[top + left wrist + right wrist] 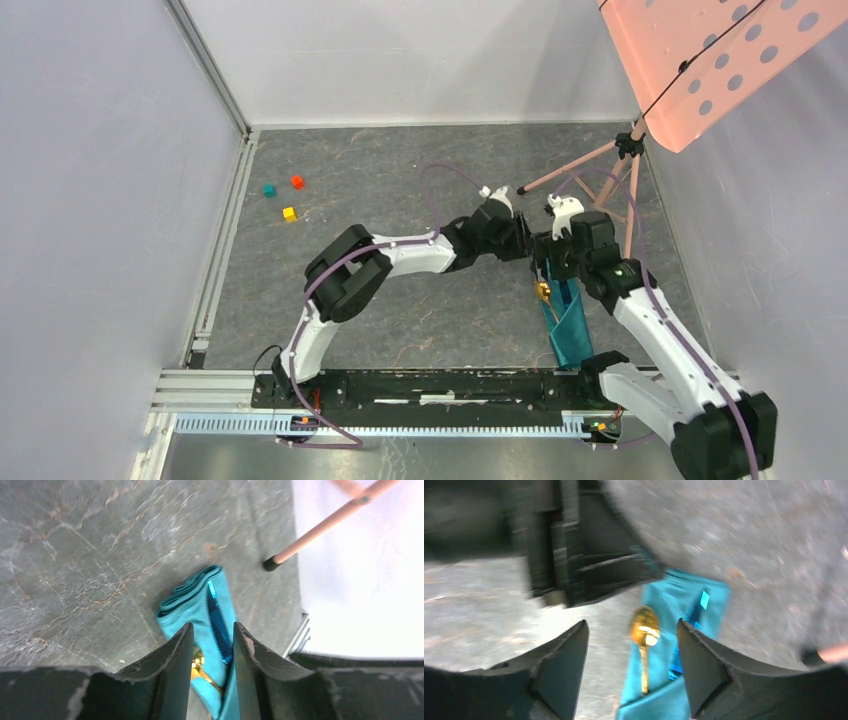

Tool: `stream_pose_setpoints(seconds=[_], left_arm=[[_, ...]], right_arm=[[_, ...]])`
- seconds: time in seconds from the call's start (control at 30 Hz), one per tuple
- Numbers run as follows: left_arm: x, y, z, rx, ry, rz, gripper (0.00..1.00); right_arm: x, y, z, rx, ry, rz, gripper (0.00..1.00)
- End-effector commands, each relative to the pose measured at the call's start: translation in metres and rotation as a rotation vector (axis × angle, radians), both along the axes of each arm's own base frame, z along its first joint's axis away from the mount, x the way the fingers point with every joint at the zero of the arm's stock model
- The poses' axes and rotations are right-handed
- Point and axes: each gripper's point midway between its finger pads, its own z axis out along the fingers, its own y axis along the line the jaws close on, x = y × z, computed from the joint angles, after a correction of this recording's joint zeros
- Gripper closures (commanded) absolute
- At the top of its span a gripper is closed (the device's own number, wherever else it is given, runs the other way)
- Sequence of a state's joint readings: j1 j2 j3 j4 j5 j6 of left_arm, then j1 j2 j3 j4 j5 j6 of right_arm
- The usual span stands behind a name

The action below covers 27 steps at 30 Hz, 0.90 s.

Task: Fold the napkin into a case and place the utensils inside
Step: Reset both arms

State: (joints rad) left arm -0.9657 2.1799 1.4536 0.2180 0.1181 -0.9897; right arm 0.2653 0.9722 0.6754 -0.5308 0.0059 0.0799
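On grey table [400, 320], left end effector [213, 627] and right end effector [632, 625] gape over case [192, 605].

1. Dark grey, marble-veined table mat [400, 170]: covers the booth floor.
2. Three tiny cubes lie loose on the mat at 10 o'clock from its centre. They are near one another but not touching. The small red cube [297, 182] sits at roughly 3 o'clock of the small teal cube [269, 190], and the small yellow cube [289, 213] at 6 o'clock of the red.
3. Salmon-pink perforated board [700, 60]: tilted, at 1 o'clock, above the pink tubular tripod legs [580, 165]. One black-capped foot [271, 563] rests on the mat.
4. Plain white panel walls [100, 200] stand at 9, 12 and 3 o'clock.
5. Silver slotted aluminium rail [200, 385]: at 6 o'clock.
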Motion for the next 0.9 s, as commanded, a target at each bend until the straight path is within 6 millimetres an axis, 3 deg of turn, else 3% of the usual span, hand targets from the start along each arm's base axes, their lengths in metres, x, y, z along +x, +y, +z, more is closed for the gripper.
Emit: stream_pose_setpoints(seconds=[0.0,0.07,0.2,0.27,0.33,0.43,0.57,0.7,0.87], left_arm=[[-0.002,0.016,0.101,-0.107,-0.09,-0.027,0.55],[-0.013,0.034,0.135,-0.107,-0.138,-0.035,0.47],[-0.037,0.085,0.205,-0.082,-0.276,-0.042,0.35],[-0.047,0.118,0.241,-0.063,-0.358,-0.013,0.28],[-0.064,0.152,0.288,-0.085,-0.448,0.006,0.18],[-0.088,0.192,0.344,-0.138,-0.558,0.018,0.05],[-0.122,0.243,0.412,-0.244,-0.68,0.046,0.0],[-0.145,0.286,0.462,-0.312,-0.79,0.089,0.0],[-0.154,0.321,0.484,-0.283,-0.852,0.149,0.0]], right_arm=[[-0.014,0.069,0.082,0.244,-0.2,0.293,0.22],[-0.028,0.078,0.116,0.316,-0.279,0.348,0.02],[-0.062,0.079,0.188,0.423,-0.443,0.403,0.02],[-0.078,0.069,0.226,0.434,-0.523,0.389,0.02],[-0.092,0.05,0.268,0.415,-0.618,0.33,0.02],[-0.118,0.019,0.326,0.364,-0.769,0.253,0.02],[-0.155,-0.026,0.398,0.311,-0.992,0.13,0.02],[-0.177,-0.049,0.431,0.297,-1.106,0.062,0.02],[-0.187,-0.062,0.436,0.286,-1.186,0.018,0.02]])
